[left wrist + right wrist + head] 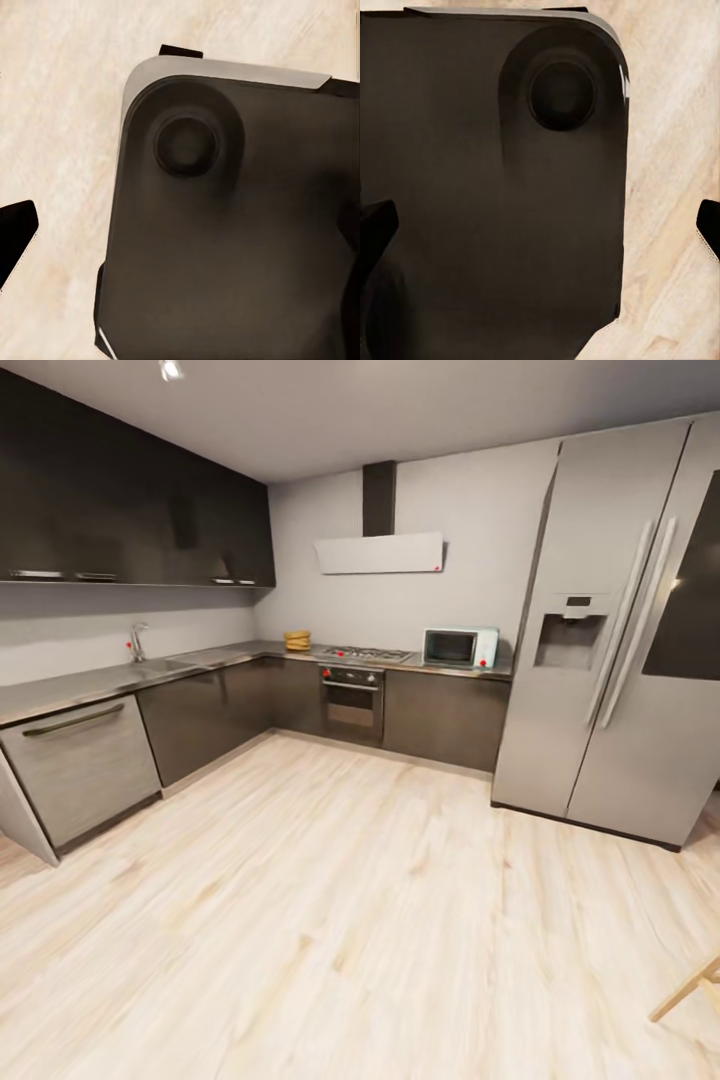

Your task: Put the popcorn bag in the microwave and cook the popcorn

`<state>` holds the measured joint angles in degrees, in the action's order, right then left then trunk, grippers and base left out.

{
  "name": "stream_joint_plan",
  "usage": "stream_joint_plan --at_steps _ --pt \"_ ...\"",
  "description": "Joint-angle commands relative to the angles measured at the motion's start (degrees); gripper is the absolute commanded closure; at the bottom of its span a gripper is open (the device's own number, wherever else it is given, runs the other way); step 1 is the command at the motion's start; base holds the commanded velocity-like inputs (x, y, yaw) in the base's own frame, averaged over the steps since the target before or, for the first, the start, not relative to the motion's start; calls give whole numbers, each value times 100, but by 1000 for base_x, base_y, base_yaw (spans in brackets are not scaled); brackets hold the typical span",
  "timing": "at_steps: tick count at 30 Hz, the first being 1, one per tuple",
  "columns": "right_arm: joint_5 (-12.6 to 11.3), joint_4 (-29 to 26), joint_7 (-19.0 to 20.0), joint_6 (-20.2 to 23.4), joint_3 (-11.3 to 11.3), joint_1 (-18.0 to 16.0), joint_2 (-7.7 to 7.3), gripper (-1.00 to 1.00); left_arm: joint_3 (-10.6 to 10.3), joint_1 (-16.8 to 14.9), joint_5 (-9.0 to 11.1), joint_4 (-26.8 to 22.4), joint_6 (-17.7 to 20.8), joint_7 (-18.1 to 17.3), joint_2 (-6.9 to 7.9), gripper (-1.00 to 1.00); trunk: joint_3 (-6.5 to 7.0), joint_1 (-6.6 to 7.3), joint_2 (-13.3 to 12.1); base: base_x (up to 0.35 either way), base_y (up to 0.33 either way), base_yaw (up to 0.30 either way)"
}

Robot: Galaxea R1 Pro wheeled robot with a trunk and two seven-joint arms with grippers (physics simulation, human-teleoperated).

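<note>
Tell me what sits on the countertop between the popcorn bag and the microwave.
In the head view, the gas hob lies between the popcorn bag and the microwave on the countertop.

In the left wrist view the robot's base (pixel 225 247) is a broad, dark brown-black slab with a rounded corner, edged by a pale grey band along one side. A round, recessed dark disc (pixel 186 144) sits near that corner inside a shallow raised ring. The right wrist view gives the same matte dark base panel (pixel 487 210), its own round recess (pixel 561 94), and a thin bright glint on the rounded edge. Black fingertips (pixel 375 229) poke in at the margins.
</note>
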<state>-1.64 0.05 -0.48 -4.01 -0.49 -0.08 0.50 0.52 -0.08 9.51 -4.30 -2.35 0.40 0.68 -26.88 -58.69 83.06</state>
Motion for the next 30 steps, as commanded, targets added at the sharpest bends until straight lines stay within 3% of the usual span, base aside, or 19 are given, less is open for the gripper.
stream_joint_plan --at_steps 1,14,30 --pt "-14 1 -5 -24 -8 -1 2 -100 1 -1 34 -1 -12 4 1 -100 -5 -3 2 330 0 -5" --pt "-55 1 -5 -23 -21 -1 2 -100 1 -3 34 -1 -12 4 1 -100 -5 -3 2 331 0 -222" --pt "-20 0 -5 -18 -12 -1 2 -100 -6 -1 34 -1 -3 4 2 -100 -5 -3 2 330 0 -13"
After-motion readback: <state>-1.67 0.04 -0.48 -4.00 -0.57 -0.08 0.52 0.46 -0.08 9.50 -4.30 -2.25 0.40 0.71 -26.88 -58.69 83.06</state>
